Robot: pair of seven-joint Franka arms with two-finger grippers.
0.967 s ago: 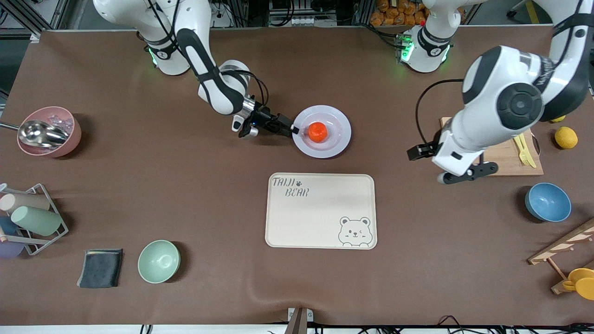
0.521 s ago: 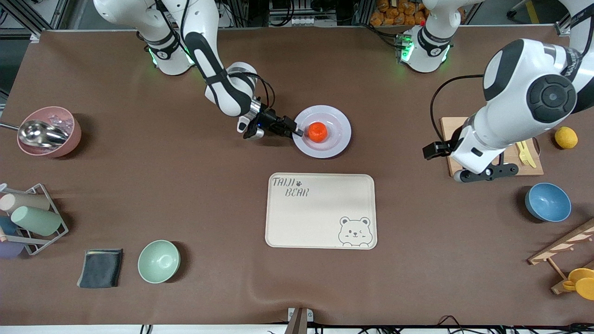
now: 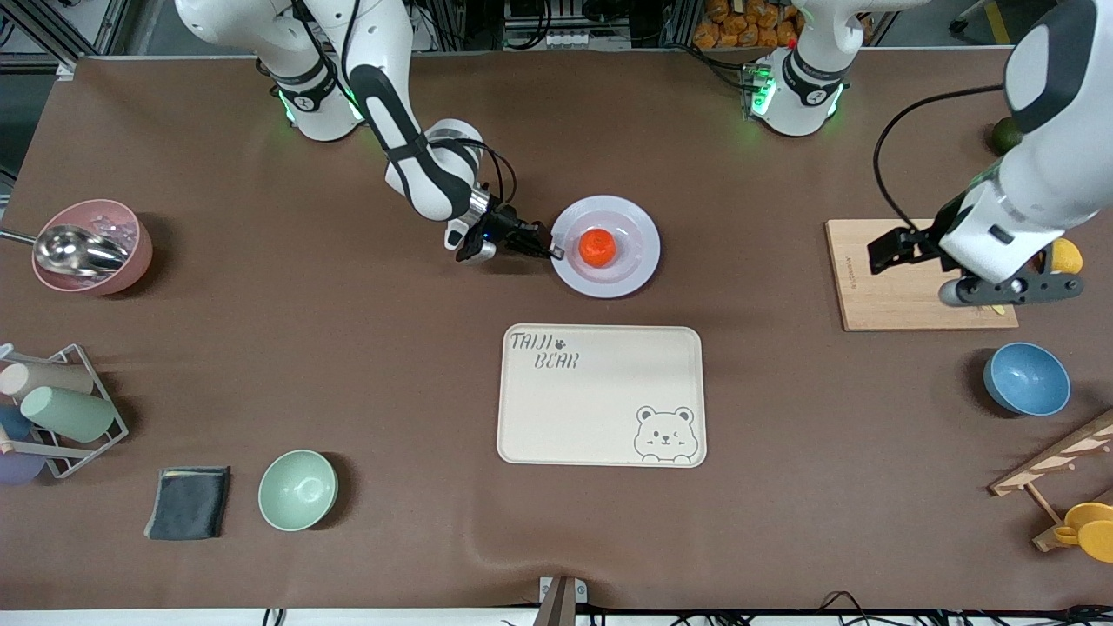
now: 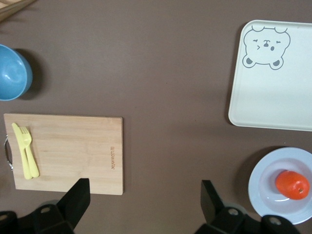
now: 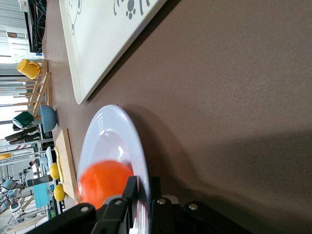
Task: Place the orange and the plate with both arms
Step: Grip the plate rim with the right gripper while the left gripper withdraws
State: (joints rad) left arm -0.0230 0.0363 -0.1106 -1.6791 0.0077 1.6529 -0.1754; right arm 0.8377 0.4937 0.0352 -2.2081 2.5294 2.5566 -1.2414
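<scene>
Orange [image 3: 597,248] and plate [image 3: 630,269] sit together near the middle of the counter [image 3: 391,365], the fruit resting in the plate's sunken centre. From my screens I work outward from the camera. Nearest lies a cream tray [image 3: 602,396] with a bear drawn on it, bare on top; the plate is just farther from the camera than that tray, apart from it. My right pincer [image 3: 554,250] is down at the plate's edge on the side toward the right arm's end of the counter. In the right wrist view its fingers [image 5: 130,191] are pressed together on the rim, one above it and one below, so it is pinching the plate; the orange [image 5: 104,181] sits just past them.

Toward the left arm's end I see a blue bowl [image 3: 1026,378], and farther from the camera a wooden board [image 3: 887,278] with a yellow fork [image 4: 25,150] lying on it. My left pincer [image 4: 141,197] hangs in the air over the edge of that board, its fingers [image 4: 77,197] spread wide with nothing between them.
</scene>
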